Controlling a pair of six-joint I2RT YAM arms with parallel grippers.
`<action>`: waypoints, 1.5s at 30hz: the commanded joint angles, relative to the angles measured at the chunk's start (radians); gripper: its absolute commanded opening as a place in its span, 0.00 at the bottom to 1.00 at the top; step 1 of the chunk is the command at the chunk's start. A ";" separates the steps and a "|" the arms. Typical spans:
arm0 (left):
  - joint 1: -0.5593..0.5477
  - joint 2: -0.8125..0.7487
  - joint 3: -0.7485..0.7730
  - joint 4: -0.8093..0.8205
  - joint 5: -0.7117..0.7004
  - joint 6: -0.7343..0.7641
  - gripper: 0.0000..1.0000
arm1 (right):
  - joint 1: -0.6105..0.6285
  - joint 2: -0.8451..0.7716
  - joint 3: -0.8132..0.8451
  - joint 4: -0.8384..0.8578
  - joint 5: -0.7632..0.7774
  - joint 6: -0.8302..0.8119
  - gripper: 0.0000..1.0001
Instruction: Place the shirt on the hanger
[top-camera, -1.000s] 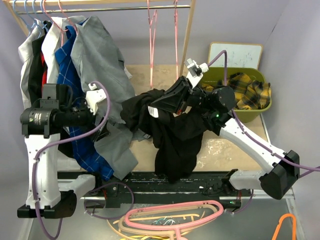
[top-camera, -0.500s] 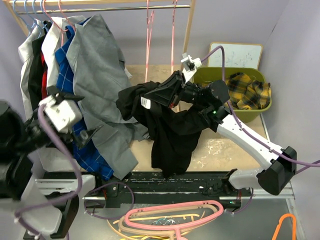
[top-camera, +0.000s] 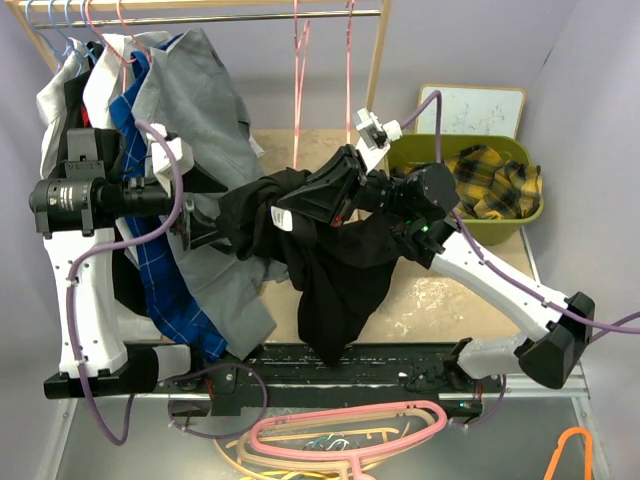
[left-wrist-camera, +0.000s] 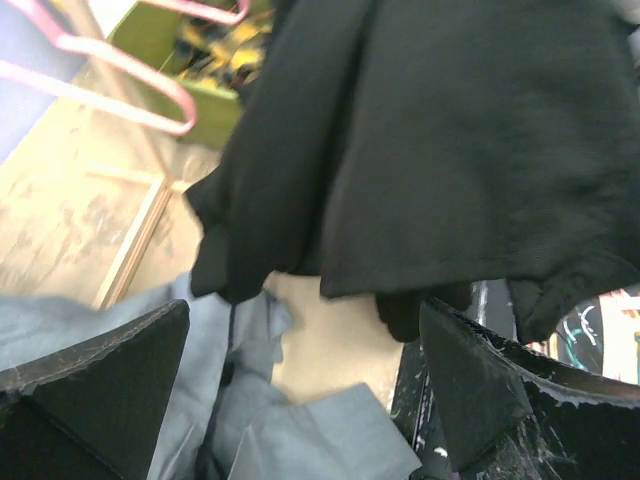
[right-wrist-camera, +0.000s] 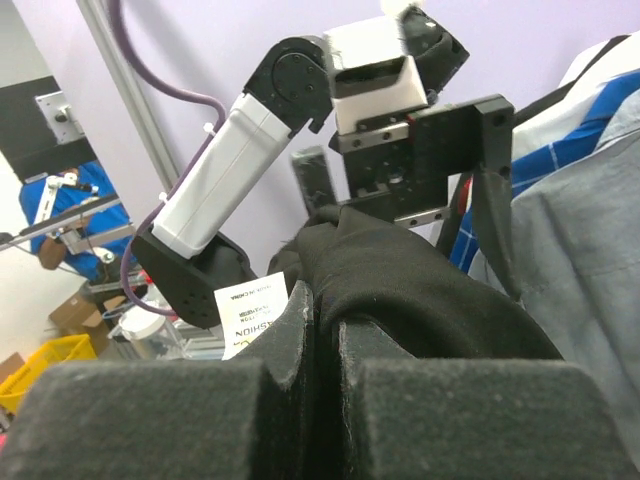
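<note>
Under the wooden-framed clothes rail (top-camera: 230, 17), the plain black collared shirt (top-camera: 335, 265) hangs bunched, pinched by the right gripper (right-wrist-camera: 322, 320), its fingers pressed together. The thin pink triangular hanger (top-camera: 297, 100) hangs from that rail. The left gripper (left-wrist-camera: 295, 330), fingers spread, faces the shirt's edge.

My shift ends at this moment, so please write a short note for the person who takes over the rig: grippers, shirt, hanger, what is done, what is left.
The right gripper is shut on the shirt and holds it up, bunched, with the lower part hanging down.
The left gripper is open, faces the shirt and grips nothing.
The hanger hangs bare on the rail behind the shirt.
Done: the shirt is picked up.
Left: get the shirt onto the hanger.
</note>
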 joint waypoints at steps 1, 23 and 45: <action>-0.031 -0.039 0.034 -0.054 0.229 0.118 1.00 | 0.004 0.029 0.016 0.233 -0.057 0.105 0.00; -0.056 -0.043 0.045 -0.052 0.160 0.181 1.00 | 0.065 0.541 0.828 0.684 -0.180 0.634 0.00; -0.056 -0.053 -0.099 0.276 -0.019 -0.092 0.00 | -0.141 0.332 0.083 0.907 -0.115 0.739 0.00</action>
